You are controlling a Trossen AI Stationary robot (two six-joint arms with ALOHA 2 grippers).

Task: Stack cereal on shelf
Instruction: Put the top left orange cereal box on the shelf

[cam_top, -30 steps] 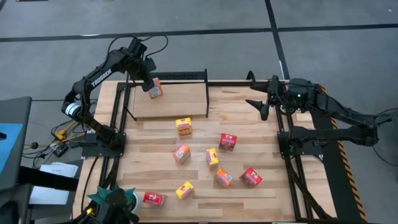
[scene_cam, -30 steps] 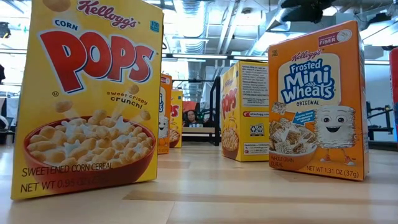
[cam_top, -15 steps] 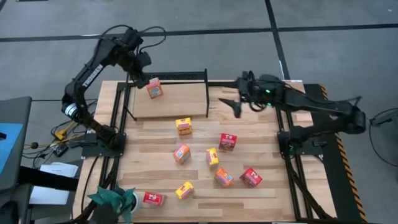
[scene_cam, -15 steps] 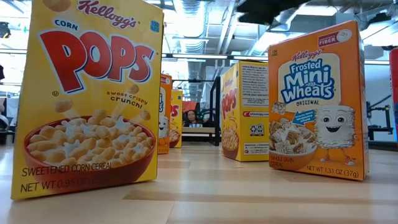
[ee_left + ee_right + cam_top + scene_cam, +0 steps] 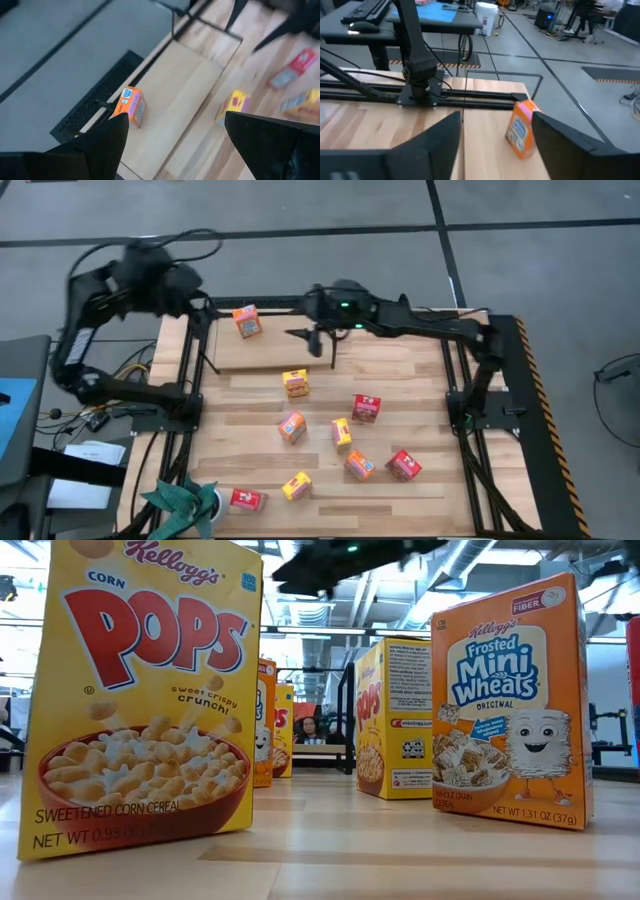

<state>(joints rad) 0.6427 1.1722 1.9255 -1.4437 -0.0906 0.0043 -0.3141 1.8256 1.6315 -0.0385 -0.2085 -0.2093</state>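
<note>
One orange cereal box (image 5: 246,321) (image 5: 131,105) (image 5: 521,128) stands upright on the shelf's wooden board (image 5: 280,348), near the board's far left corner. Several more boxes in yellow, orange and red lie scattered on the table, among them a yellow and orange pair (image 5: 295,383) just in front of the shelf and a red box (image 5: 366,408). My left gripper (image 5: 193,300) (image 5: 175,120) is open, up and to the left of the shelf, clear of the orange box. My right gripper (image 5: 313,345) (image 5: 496,120) is open above the shelf's right part, pointing toward the orange box.
The shelf's black tube frame (image 5: 332,330) rises at the board's right end, close to my right gripper. In the low view a Corn Pops box (image 5: 140,690) and a Frosted Mini Wheats box (image 5: 510,705) stand close to the camera. A green cloth (image 5: 185,502) lies at the near left corner.
My left gripper has drawn away from the orange box, up and toward the table's left edge; the box stays standing on the shelf. My right arm has swung from the table's right side toward the left and now reaches over the shelf.
</note>
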